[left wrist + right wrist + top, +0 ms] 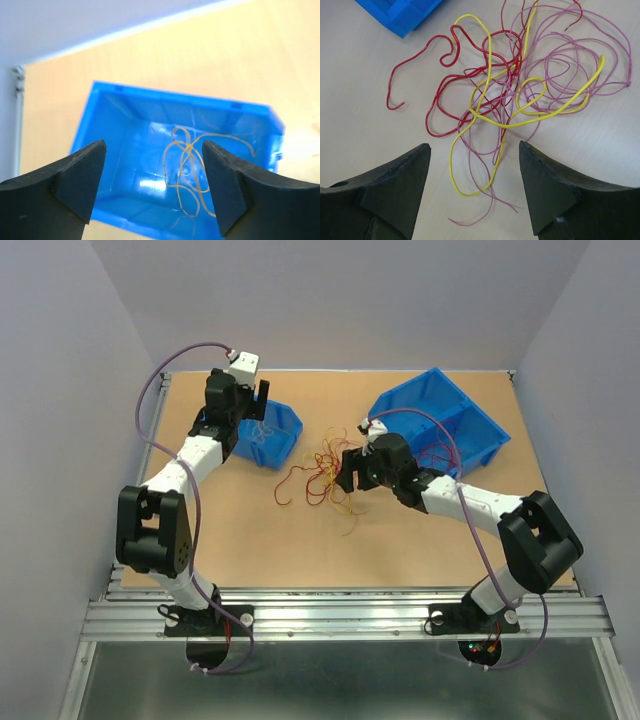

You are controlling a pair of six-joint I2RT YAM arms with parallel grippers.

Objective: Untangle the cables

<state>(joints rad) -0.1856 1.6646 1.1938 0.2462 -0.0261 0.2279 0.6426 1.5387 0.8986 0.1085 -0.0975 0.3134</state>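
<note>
A tangle of thin red, yellow and pale pink cables (322,476) lies loose on the table's middle. In the right wrist view the cables (505,100) spread just ahead of my right gripper (474,147), which is open and empty, with yellow and pink loop ends lying between its fingers. In the top view the right gripper (348,470) sits at the tangle's right edge. My left gripper (154,175) is open and empty, hovering over a small blue bin (115,130) that holds a pale yellow cable (192,170). In the top view the left gripper (256,408) is just left of centre.
The small blue bin (272,435) stands at the back left of the tangle. A large blue bin (470,415) with a few thin wires inside stands at the back right. A blue bin corner (400,12) shows beyond the tangle. White walls enclose the table.
</note>
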